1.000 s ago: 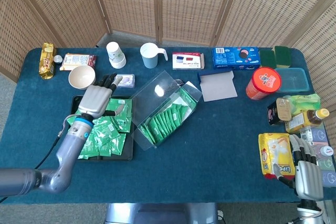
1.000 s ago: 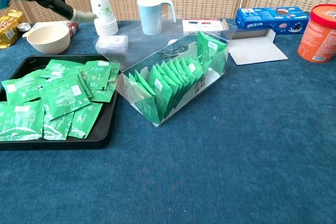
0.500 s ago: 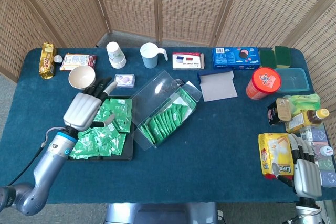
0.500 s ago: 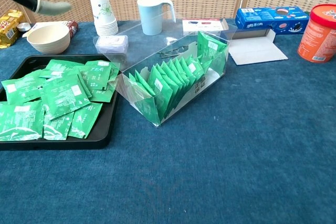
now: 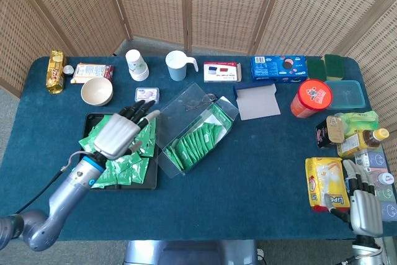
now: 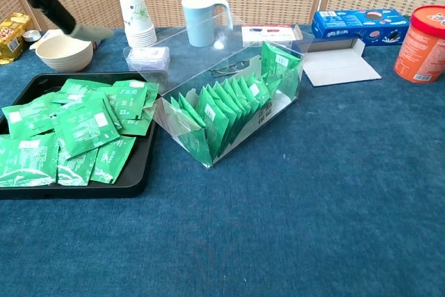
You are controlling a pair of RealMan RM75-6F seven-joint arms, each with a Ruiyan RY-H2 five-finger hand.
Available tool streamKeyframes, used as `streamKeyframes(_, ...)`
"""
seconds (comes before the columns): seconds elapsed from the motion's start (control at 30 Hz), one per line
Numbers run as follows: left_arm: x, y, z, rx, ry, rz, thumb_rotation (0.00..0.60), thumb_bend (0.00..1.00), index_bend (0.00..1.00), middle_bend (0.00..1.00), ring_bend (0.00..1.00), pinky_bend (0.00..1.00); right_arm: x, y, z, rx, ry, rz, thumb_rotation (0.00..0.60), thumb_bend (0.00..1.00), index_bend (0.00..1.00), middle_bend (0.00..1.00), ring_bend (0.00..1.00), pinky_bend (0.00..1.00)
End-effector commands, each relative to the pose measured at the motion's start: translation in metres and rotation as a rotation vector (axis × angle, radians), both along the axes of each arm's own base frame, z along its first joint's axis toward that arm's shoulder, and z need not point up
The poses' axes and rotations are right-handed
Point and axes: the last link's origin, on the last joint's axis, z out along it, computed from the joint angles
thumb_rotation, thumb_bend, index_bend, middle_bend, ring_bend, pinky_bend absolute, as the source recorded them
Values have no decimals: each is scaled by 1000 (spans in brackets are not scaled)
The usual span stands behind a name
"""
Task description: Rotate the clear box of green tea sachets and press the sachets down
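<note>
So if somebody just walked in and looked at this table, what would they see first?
Probably all the green: a clear plastic box in the middle of the blue table holds a slanted row of green tea sachets, and a black tray to its left is heaped with more loose green sachets. Next, the robot's grey left hand hovers over that tray, fingers spread, holding nothing. A bright red tub stands out on the right.

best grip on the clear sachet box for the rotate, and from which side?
Probably the clear box by its near-left short end, the left hand coming from the tray side. The box lies diagonally with its lid open toward the back-left, and the sachets stand inside, so a top grasp is blocked.
</note>
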Motion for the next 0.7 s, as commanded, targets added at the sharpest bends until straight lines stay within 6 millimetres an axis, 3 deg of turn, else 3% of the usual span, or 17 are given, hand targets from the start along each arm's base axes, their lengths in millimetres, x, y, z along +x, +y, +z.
streamKeyframes(0.03, 11, 4, -10, -30, 20, -27, 600, 319, 125, 0, 0, 188, 0, 0, 0, -1, -3, 1, 600, 341, 0, 4, 0, 65)
streamKeyframes(0.37, 48, 22, -44, -129, 82, -91, 600, 319, 136, 0, 0, 173, -2, 3, 0, -16, -12, -1, 600, 341, 0, 4, 0, 65)
streamKeyframes(0.7, 69, 31, -81, -213, 165, -108, 600, 319, 160, 0, 0, 152, -2, 5, -1, -20, -17, -2, 600, 341, 0, 4, 0, 65)
